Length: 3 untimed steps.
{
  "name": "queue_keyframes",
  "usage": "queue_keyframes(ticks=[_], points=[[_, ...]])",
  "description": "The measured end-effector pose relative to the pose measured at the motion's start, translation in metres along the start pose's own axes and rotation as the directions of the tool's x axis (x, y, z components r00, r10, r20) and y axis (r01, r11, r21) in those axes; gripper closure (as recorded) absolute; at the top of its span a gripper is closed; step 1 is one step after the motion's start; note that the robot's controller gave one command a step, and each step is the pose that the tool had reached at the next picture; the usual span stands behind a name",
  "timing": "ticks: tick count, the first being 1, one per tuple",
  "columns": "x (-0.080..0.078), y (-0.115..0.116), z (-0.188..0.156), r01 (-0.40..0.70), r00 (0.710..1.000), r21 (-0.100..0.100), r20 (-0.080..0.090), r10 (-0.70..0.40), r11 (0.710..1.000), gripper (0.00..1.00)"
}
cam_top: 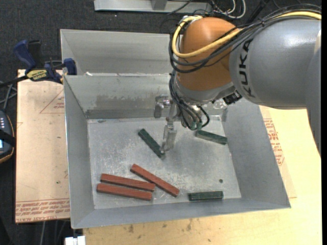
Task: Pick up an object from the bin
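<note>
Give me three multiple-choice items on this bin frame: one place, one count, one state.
1. The gripper is down at:
A) the middle dark green bar
B) the front-left corner
C) the left wall

2. How many red-brown bars are in the bin?
A) one
B) three
C) five

3. The dark green bar by the front wall:
A) stands on end
B) leans on the wall
C) lies flat on the floor

Key:
1 A, its tip is at that bar's lower end.
2 B, two lie side by side and a third slants next to them.
3 C, its whole length rests on the floor.
</note>
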State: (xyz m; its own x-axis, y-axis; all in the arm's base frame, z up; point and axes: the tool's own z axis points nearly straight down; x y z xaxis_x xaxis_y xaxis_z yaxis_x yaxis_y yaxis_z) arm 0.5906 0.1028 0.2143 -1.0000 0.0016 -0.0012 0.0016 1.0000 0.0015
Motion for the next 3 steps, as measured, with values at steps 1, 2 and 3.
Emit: queue_keyframes(ticks=[1,2,3], points=[[0.0,0.0,0.0,0.0,1.0,0.0,0.0,0.0,1.0,0.0],[-0.008,-0.005,0.032,-0.069,0.998,-0.002,0.007,0.069,0.998,0.0],[0.008,-0.033,0.142,-0.124,0.992,-0.001,0.001,0.124,0.992,1.0]])
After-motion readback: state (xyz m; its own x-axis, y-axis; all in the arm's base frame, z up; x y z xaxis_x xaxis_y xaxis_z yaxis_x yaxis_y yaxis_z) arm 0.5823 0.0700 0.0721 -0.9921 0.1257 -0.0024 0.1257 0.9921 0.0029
